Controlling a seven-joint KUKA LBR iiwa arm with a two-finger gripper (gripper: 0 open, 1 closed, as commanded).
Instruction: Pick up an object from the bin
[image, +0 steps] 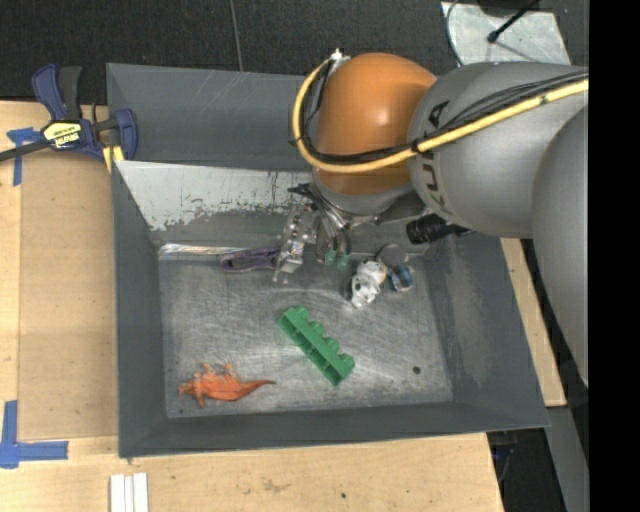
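Purple thing (247, 261) by the bin (140, 330) back wall lies just beside the gripper (292, 252). Honestly can't tell if the gripper's open or closed. I'd centre on the purple piece and come straight down, staying off the wall. White figure (364, 286) and green toothed block (317, 346) sit apart, no bother.

Tool (288, 260) beside purple toy (244, 262)

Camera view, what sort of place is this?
Probably a robotics lab's bin-picking test cell: a KUKA arm reaches over a grey metal bin holding loose toys, such as an orange lizard and a green toothed block.
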